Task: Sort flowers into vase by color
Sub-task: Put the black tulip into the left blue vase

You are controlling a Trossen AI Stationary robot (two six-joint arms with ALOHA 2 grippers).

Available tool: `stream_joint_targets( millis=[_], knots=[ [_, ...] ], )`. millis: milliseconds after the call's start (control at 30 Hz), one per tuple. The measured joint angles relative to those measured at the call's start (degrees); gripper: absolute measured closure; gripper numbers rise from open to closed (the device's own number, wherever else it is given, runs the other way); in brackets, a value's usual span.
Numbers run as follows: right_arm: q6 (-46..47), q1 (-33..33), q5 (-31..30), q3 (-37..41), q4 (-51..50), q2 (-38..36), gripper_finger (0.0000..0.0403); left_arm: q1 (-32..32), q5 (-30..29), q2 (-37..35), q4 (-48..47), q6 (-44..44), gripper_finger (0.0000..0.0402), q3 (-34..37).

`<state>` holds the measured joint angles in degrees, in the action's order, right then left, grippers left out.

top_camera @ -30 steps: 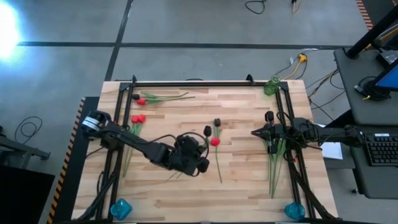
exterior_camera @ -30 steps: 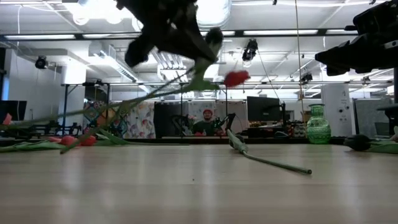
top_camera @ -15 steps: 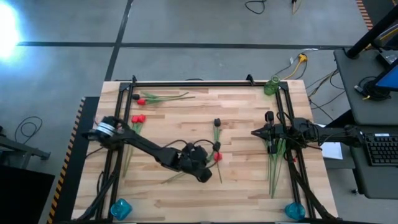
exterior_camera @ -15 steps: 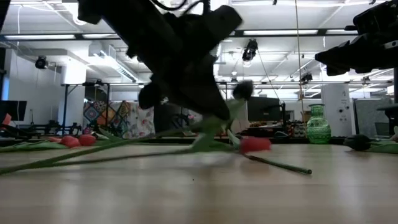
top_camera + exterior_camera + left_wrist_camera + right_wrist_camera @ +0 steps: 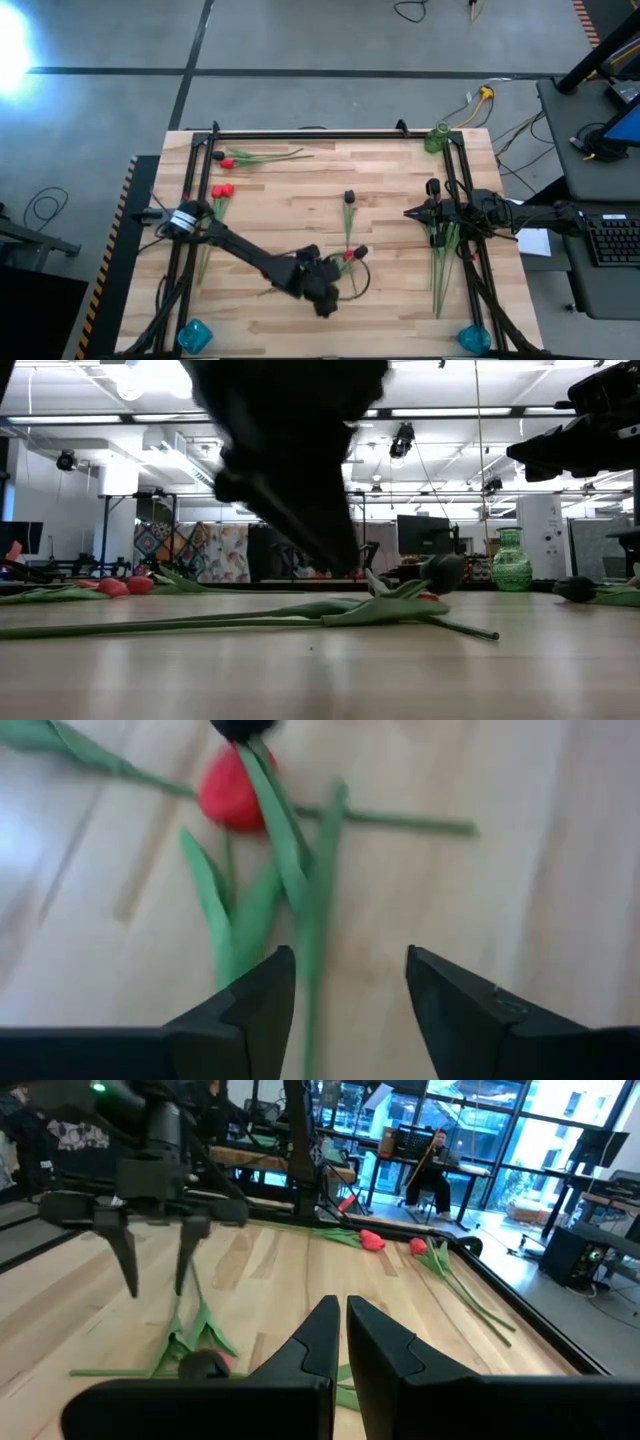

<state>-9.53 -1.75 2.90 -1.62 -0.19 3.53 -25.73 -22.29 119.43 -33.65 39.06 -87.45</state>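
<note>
Jaws on the left gripper point(image 5: 345, 985) are apart, holding nothing; flowers point(image 5: 262, 850) lie just ahead. Seems mid-release, regrasp next.

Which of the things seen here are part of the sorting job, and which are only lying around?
Part of the job:
- red and dark flowers lying under the open left gripper
- red flowers at the table's left edge
- dark flower mid-table
- green vase in the far right corner
- two blue vases on the near corners

Only lying around:
- cables on the floor
- keyboard beside the table
</note>
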Motion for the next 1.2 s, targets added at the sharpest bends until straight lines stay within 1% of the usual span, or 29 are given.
stream_joint_targets(
  millis=[100, 167, 267, 400, 467, 567, 600, 700, 767, 900, 1067, 1200],
  knots=[
    [0.01, 0.01, 0.02, 0.01, 0.0, 0.0, 0.0385, -1.39, -0.26, -0.25, -3.8, 1.71, 0.0221, -0.11],
    [0.02, 0.02, 0.0, 0.01, 0.0, 0.0, 0.0385, -2.29, -0.29, -0.23, -4.46, 1.86, 0.0224, 0.27],
    [-0.01, 0.02, 0.0, -0.01, 0.0, 0.0, 0.0385, -3.06, 1.74, -0.23, -3.29, -0.59, 0.0234, 0.56],
    [0.06, 0.0, 0.0, 0.02, 0.0, 0.0, 0.0385, -2.71, 2.29, -0.25, -1.16, -1.91, 0.0247, 3.04],
    [-0.01, 0.01, 0.0, 0.02, 0.0, 0.0, 0.0385, -2.27, 1.44, -0.26, 2.11, -2.06, 0.0252, 5.43],
    [0.04, -0.01, 0.0, 0.02, 0.01, 0.0, 0.0385, -2.12, -2.81, -0.29, 8.9, -3.47, 0.0255, 9.25],
    [-0.01, 0.01, 0.02, 0.0, 0.0, 0.0, 0.0385, -1.89, -2.96, -0.31, 12.15, -3.75, 0.0255, 10.39],
    [0.08, 0.0, 0.02, 0.02, 0.0, 0.0, 0.0385, -1.3, -0.73, -0.35, 22.73, -5.15, 0.0255, 13.7],
    [-0.01, 0.0, 0.0, 0.02, 0.0, 0.0, 0.0385, -0.93, -0.91, -0.33, 27.64, -5.99, 0.0255, 15.36],
    [0.0, 0.0, 0.01, 0.02, 0.0, 0.0, 0.0385, -0.01, -3.67, -0.32, 30.26, -6.24, 0.0255, 16.58],
    [-0.01, 0.01, 0.0, 0.02, 0.0, 0.0, 0.0385, 1.2, -3.77, -0.21, 35.13, -9.71, 0.0255, 16.99],
    [0.05, 0.01, 0.01, 0.02, 0.0, 0.0, 0.0385, 2.07, -3.11, 0.63, 35.55, -11.66, 0.0255, 15.55]
  ],
)
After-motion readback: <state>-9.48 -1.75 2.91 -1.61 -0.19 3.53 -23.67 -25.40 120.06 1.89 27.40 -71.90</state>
